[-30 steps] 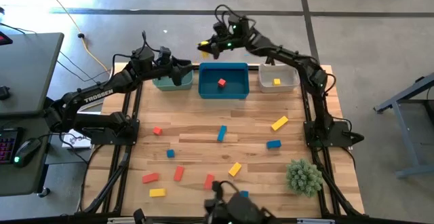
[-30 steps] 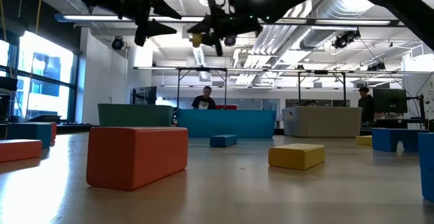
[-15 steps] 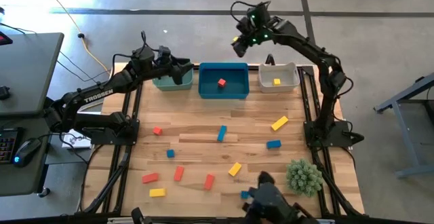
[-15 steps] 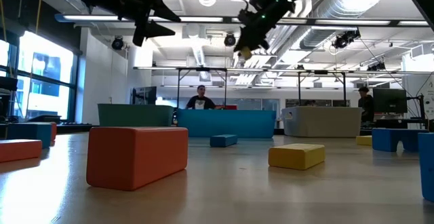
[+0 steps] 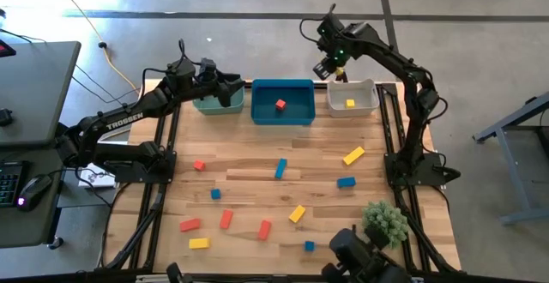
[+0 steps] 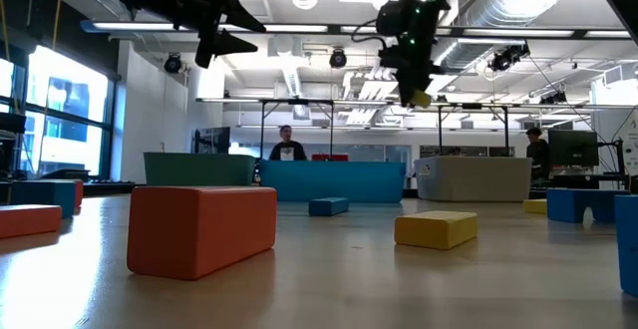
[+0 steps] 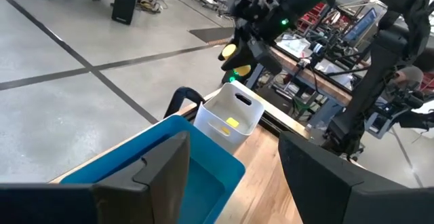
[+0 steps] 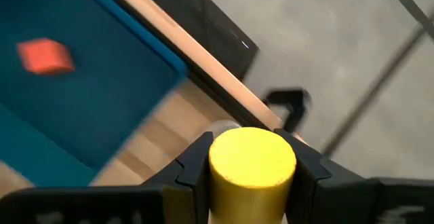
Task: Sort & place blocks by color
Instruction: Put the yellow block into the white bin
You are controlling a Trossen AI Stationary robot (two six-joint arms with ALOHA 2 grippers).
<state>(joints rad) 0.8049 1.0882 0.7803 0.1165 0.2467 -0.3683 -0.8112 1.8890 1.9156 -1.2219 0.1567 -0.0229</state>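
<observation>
Risk-wise, right gripper (image 5: 337, 69) clamping the yellow block (image 8: 251, 165) sits near the white bin's (image 5: 371, 103) edge, so dropping now might miss.

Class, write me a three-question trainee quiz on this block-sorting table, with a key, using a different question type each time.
1. True or false: the right end effector is shut on a yellow block.
2. Multiple choice: the block lying in the blue bin is A) red, B) yellow, C) blue.
3. Fill in: the left end effector hangs open over the ____ bin.

Key: 1 true; 2 A, the red block; 3 teal.
</observation>
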